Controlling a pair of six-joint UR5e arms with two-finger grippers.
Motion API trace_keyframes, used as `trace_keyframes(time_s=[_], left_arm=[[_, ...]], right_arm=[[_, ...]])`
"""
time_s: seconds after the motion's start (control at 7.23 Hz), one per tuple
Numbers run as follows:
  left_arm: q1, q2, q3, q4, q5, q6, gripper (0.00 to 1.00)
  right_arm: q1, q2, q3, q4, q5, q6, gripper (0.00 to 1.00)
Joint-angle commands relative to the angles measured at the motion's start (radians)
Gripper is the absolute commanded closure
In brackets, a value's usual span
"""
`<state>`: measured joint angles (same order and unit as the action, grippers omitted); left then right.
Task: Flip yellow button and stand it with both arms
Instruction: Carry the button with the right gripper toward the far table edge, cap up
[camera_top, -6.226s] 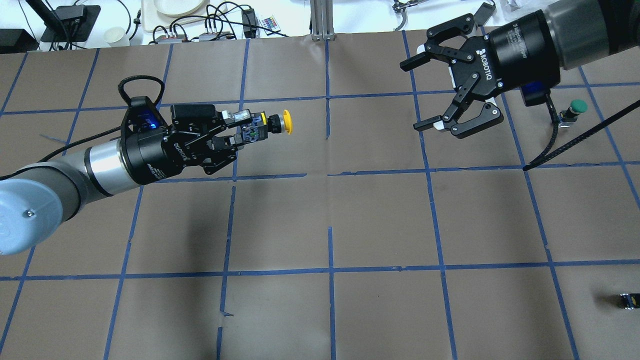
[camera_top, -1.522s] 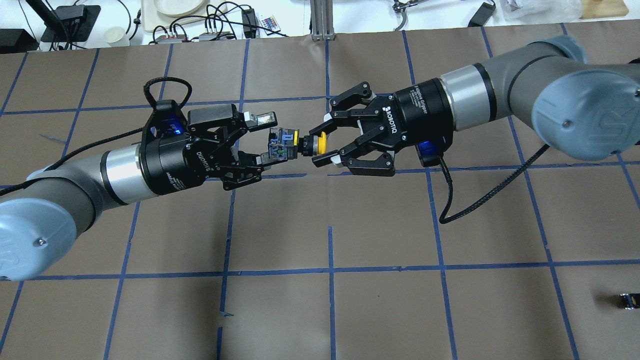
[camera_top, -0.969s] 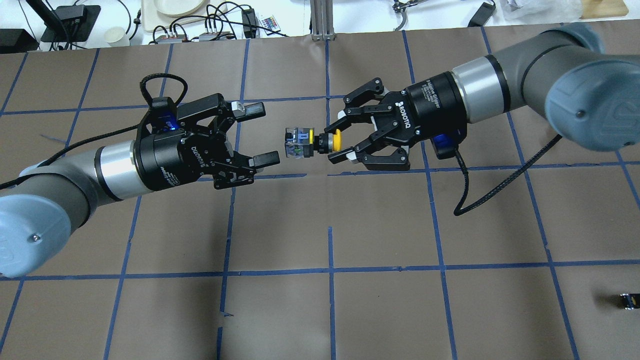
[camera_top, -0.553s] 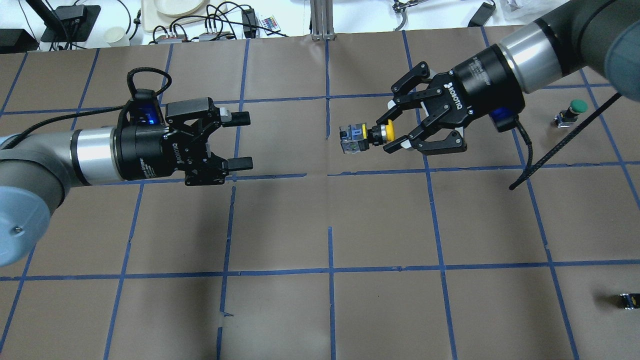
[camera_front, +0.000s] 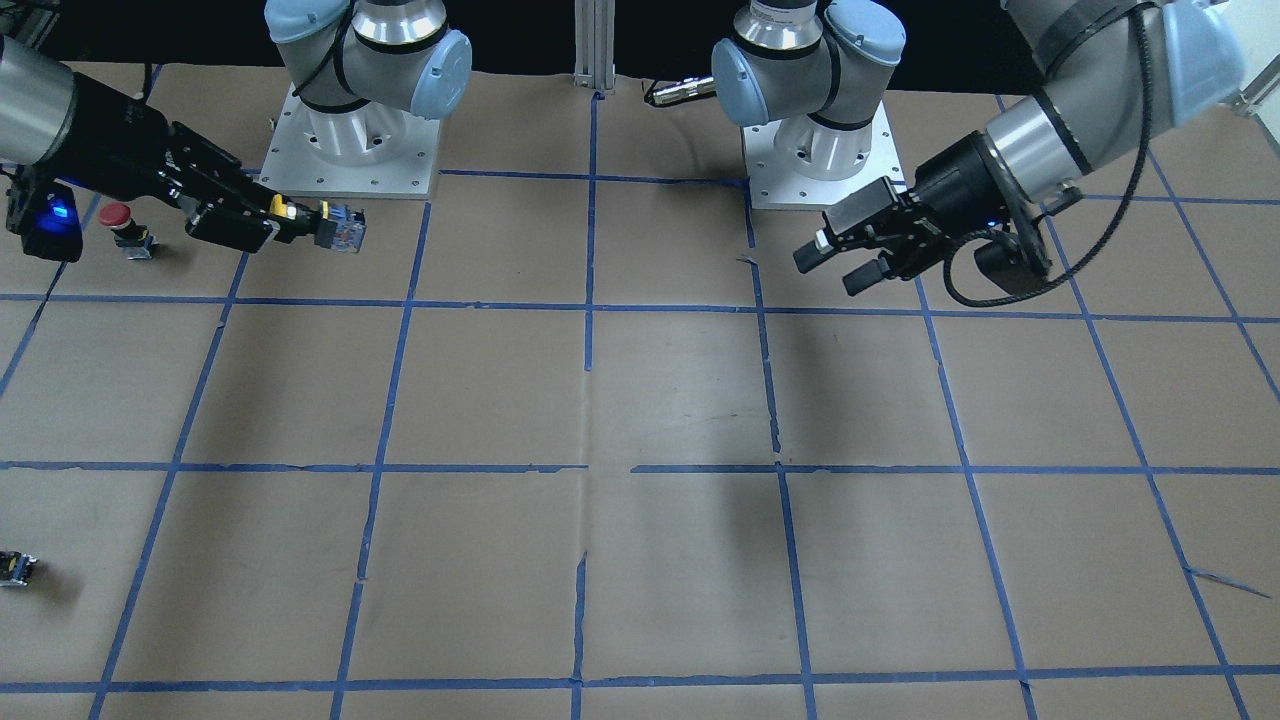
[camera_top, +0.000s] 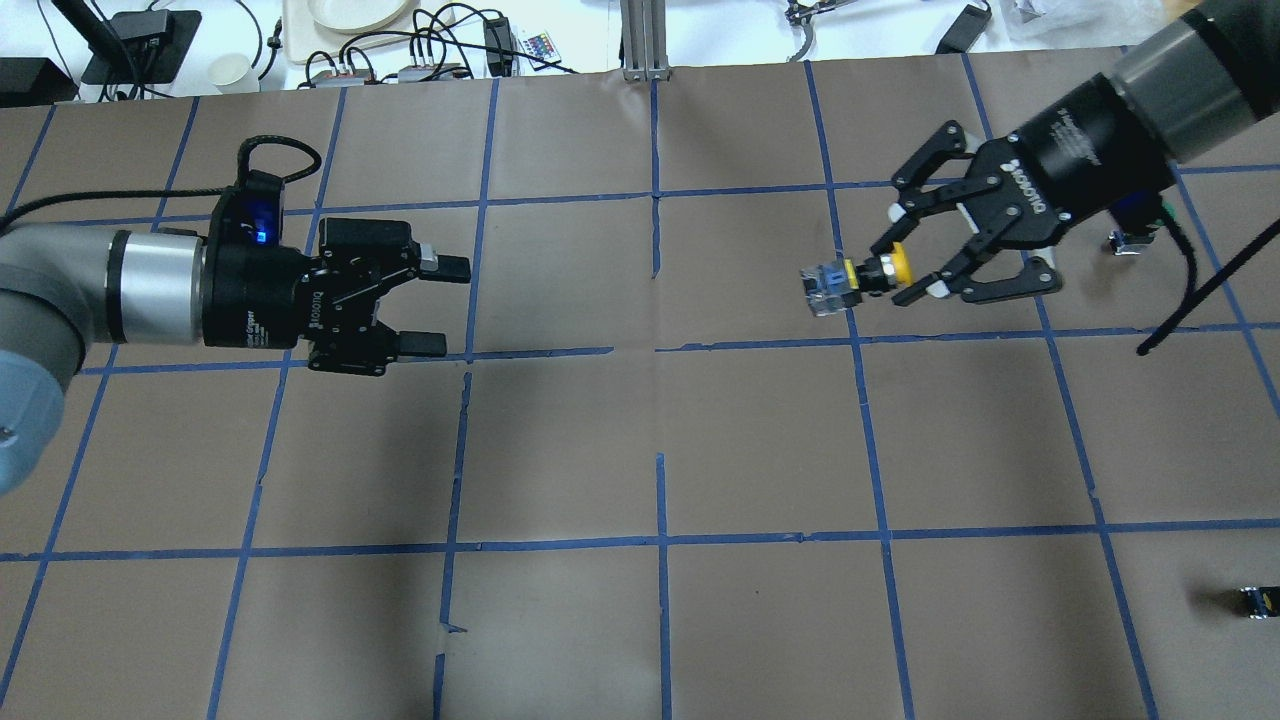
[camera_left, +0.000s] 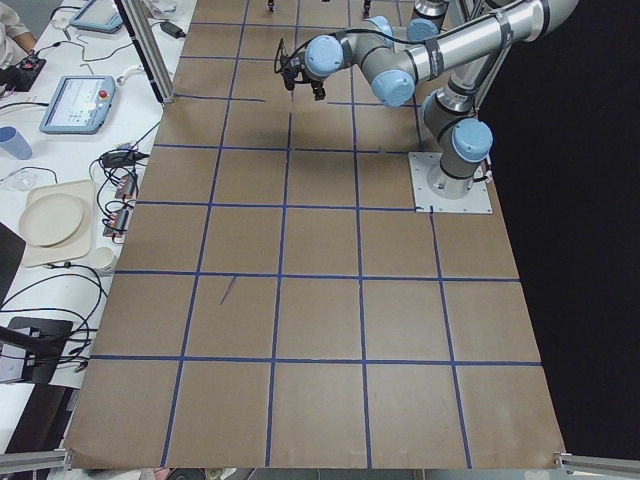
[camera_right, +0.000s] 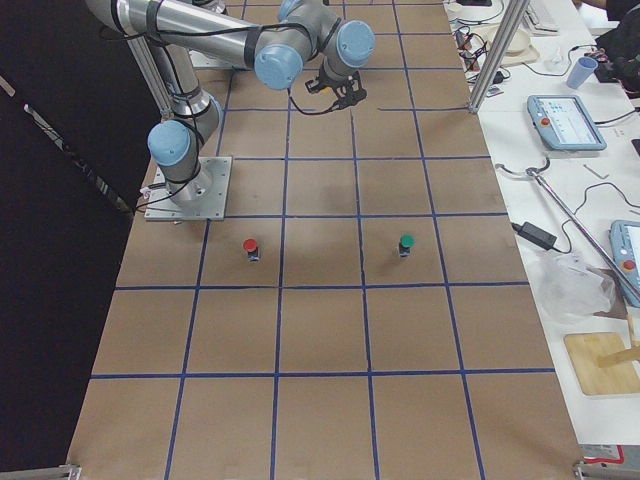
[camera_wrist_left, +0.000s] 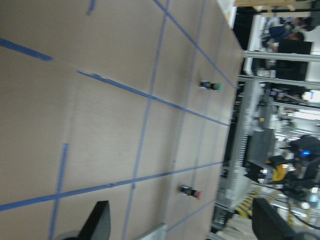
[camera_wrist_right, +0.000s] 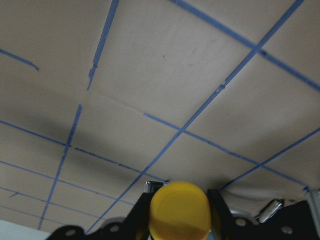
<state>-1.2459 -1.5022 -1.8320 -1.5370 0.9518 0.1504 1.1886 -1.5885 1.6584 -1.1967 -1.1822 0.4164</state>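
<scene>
While you look from above, you see the right black two-finger gripper (camera_top: 888, 272) clamped on the small yellow-capped push button (camera_top: 858, 277). It grips the black neck just behind the round cap. The button is held tilted in the air above the brown paper table with blue tape lines (camera_top: 560, 440). Its cap is toward the gripper's palm and its blue-and-metal body points toward the left arm. The left black two-finger gripper (camera_top: 442, 306) is well apart, its fingers spread and holding nothing. A red-capped button (camera_front: 117, 215) stands on the table on the right arm's side.
</scene>
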Motion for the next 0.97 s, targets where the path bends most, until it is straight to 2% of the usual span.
trace_keyframes(time_s=[0.0,0.14,0.42,0.55,0.83], left_arm=[[-0.114,-0.169,0.312,-0.021,0.419,-0.031,0.00],[-0.160,-0.209,0.403,-0.081,0.555,-0.031,0.00],[-0.239,-0.176,0.445,-0.132,0.578,-0.034,0.00],[-0.241,-0.191,0.459,-0.124,0.579,-0.034,0.00],[-0.239,-0.219,0.493,-0.120,0.581,-0.034,0.00]], right_arm=[[-0.024,0.016,0.007,-0.053,-0.215,-0.364,0.99],[-0.044,0.019,0.009,-0.085,-0.281,-0.522,0.99],[-0.061,0.039,0.082,-0.313,-0.394,-0.873,0.98],[-0.078,0.039,0.121,-0.418,-0.416,-1.006,0.99],[-0.185,0.041,0.174,-0.538,-0.401,-1.354,0.99]])
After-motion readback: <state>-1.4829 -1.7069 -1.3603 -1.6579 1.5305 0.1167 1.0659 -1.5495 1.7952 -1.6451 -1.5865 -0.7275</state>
